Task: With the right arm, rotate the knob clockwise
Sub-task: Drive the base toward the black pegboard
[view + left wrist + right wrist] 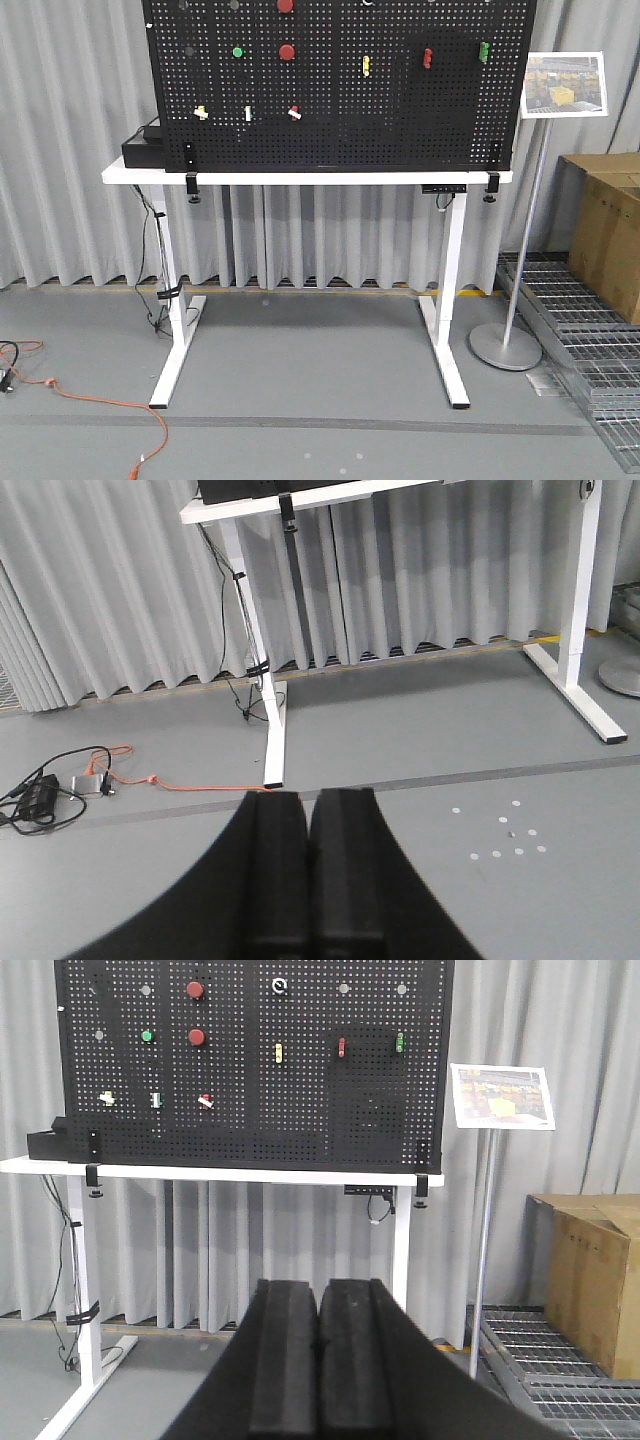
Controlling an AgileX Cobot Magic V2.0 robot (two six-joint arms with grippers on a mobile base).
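Observation:
The knob (280, 985), small, black and ringed in silver, sits high on the black pegboard (250, 1110), right of the red buttons; in the front view only its lower edge (368, 2) shows at the top border. My right gripper (318, 1285) is shut and empty, far back from the board, below and slightly right of the knob. My left gripper (308, 798) is shut and empty, pointing down at the grey floor in front of the table. Neither arm shows in the front view.
The pegboard stands on a white table (300, 177) and carries two red buttons (196, 1036), a green button (147, 1036) and small toggles. A sign stand (499, 1097), cardboard boxes (590, 1280) and a metal grating (560, 1355) are to the right. An orange cable (170, 783) lies on the floor to the left.

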